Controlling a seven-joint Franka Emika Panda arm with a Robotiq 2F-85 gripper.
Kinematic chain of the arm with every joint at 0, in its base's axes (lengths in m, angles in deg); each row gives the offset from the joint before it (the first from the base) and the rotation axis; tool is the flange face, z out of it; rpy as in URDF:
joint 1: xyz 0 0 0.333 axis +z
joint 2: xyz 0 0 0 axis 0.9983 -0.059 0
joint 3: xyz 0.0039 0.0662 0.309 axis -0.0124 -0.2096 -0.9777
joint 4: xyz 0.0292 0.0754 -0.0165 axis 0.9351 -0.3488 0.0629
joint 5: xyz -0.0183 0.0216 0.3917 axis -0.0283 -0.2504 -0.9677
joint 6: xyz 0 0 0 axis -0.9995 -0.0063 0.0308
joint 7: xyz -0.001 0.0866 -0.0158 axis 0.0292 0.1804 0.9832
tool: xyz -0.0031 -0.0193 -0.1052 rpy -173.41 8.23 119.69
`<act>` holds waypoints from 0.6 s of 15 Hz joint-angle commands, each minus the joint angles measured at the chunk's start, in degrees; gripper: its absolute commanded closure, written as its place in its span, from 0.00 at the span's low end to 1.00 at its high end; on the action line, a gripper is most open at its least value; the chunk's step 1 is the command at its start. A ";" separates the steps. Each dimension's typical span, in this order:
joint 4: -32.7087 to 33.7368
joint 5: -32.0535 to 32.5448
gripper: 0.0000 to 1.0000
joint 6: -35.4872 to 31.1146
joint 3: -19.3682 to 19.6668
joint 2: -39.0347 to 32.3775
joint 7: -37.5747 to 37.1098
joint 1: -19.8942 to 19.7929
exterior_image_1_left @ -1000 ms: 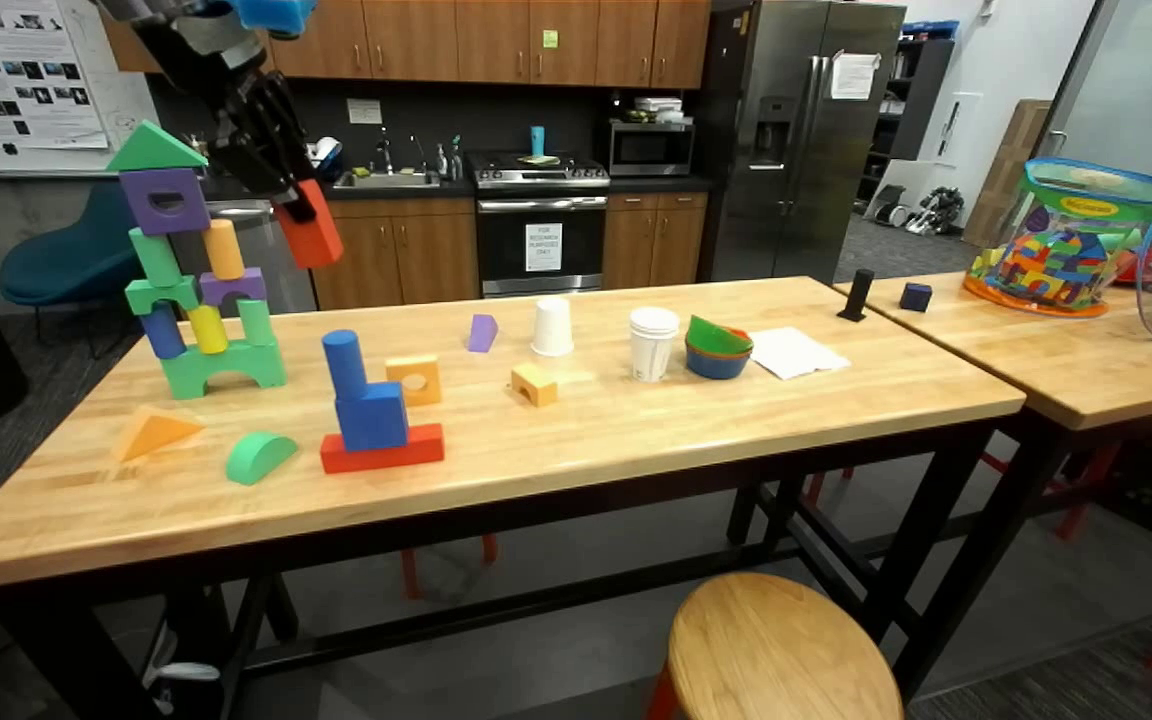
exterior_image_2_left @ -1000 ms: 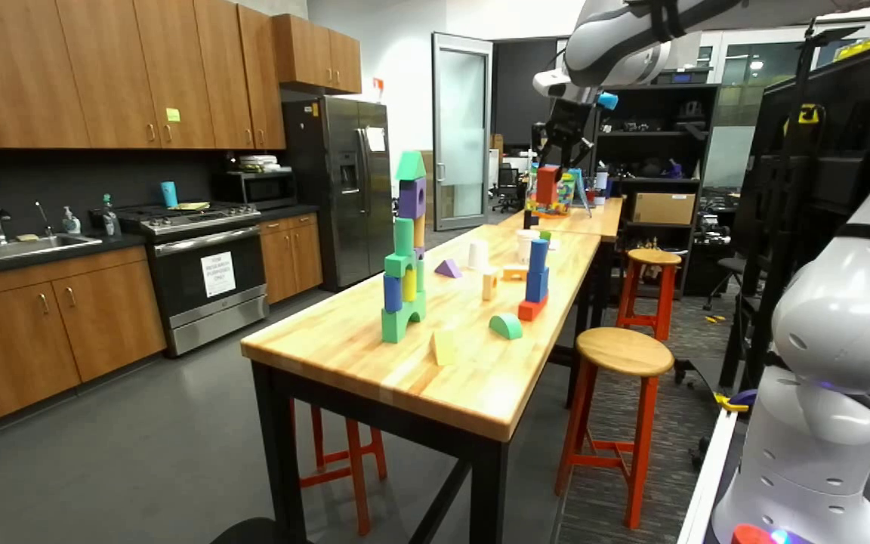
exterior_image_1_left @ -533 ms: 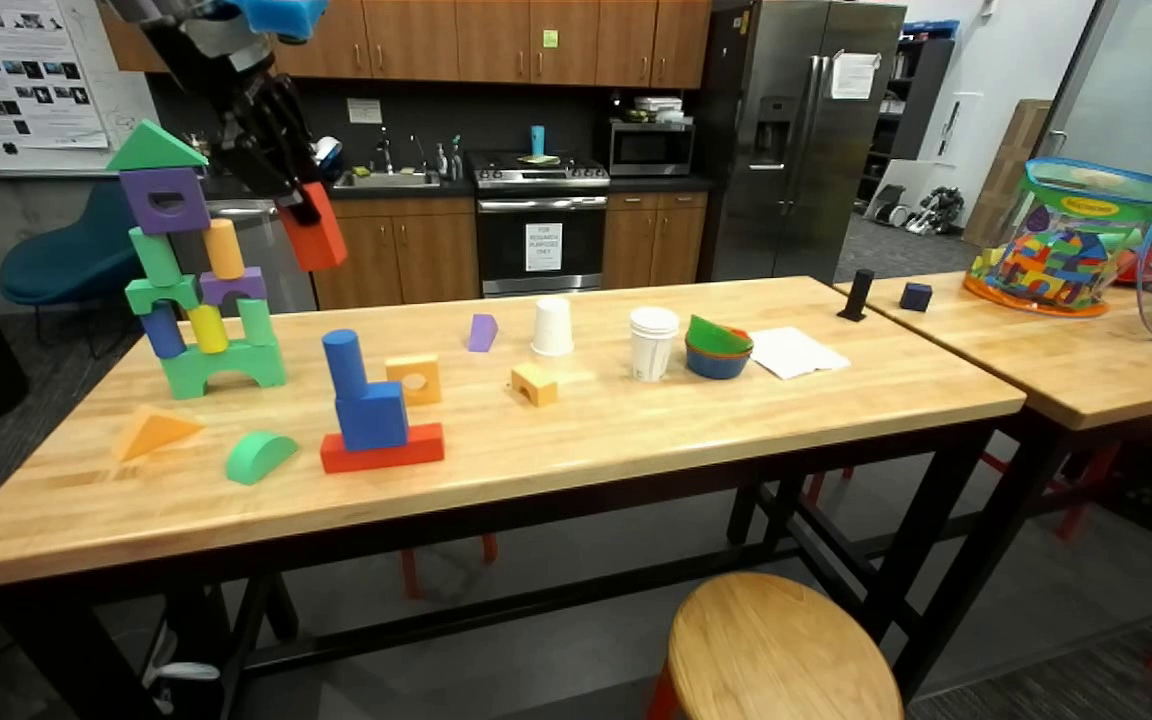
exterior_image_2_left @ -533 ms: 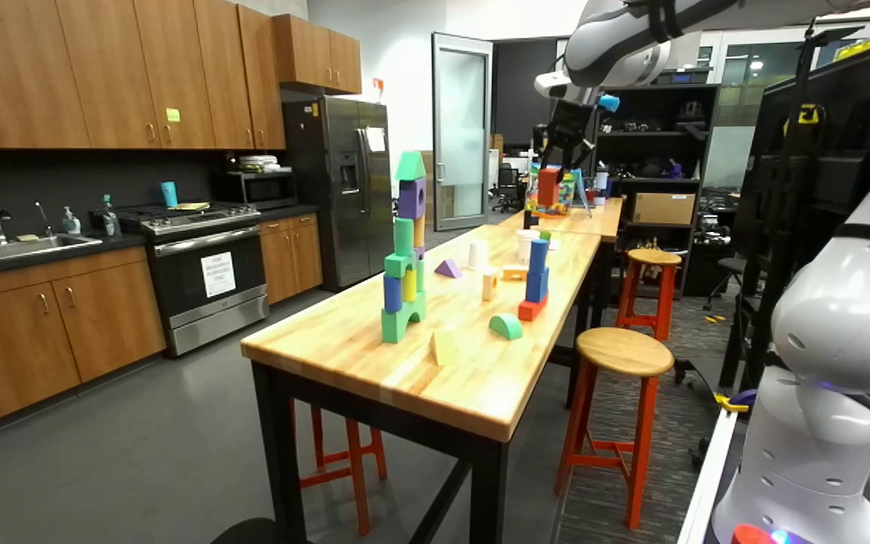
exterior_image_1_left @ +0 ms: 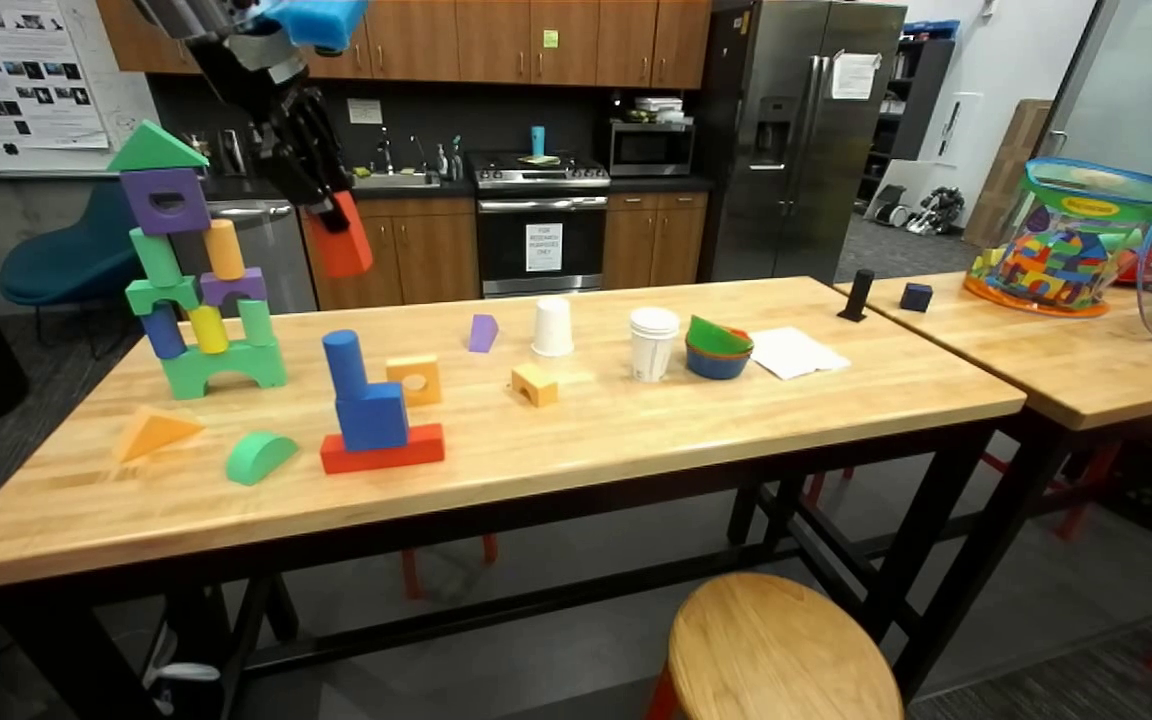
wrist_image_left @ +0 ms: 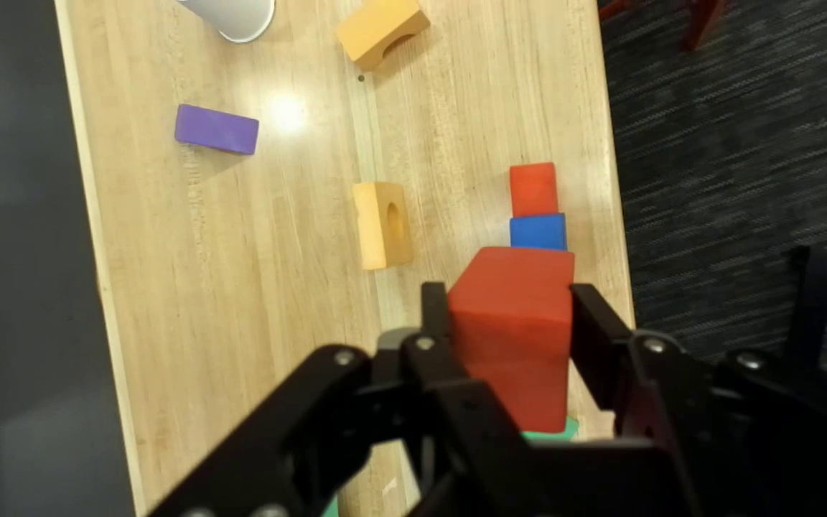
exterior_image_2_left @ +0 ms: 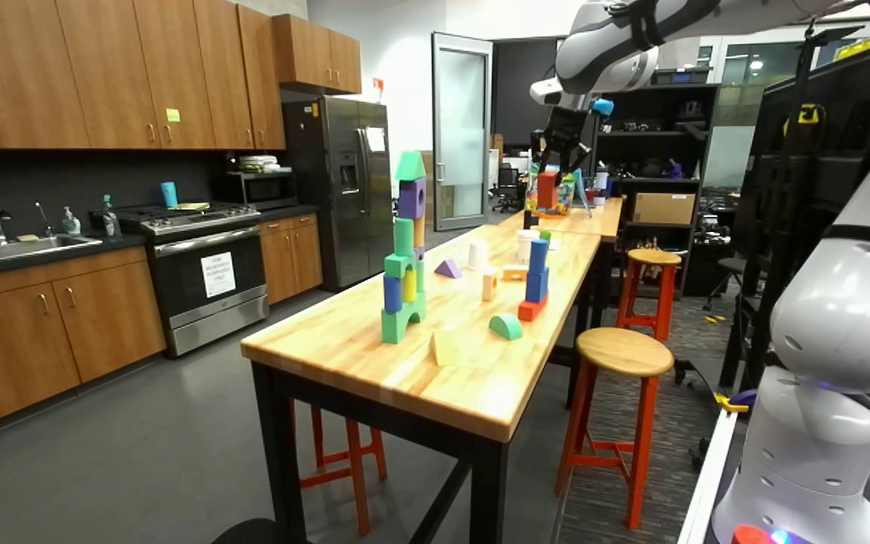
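Though hidden in wrist view, blue cylinder (exterior_image_1_left: pixel 344 365) in both exterior views, jaws clamping red block (wrist_image_left: pixel 516 337).

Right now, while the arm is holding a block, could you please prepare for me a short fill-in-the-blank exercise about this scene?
1. The block between the fingers is coloured ____.
2. The topmost block of the taller tower is coloured ____.
3. In the shorter stack, the cylinder is coloured ____.
4. One white cup stands upside ____.

Missing words: red; green; blue; down.
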 commanded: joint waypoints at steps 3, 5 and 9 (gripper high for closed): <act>4.05 -4.82 0.81 0.30 0.51 -4.50 5.96 -0.84; 4.91 -7.14 0.81 0.43 0.86 -5.68 8.18 -1.14; 7.45 -11.88 0.81 1.61 1.68 -8.20 12.22 -2.40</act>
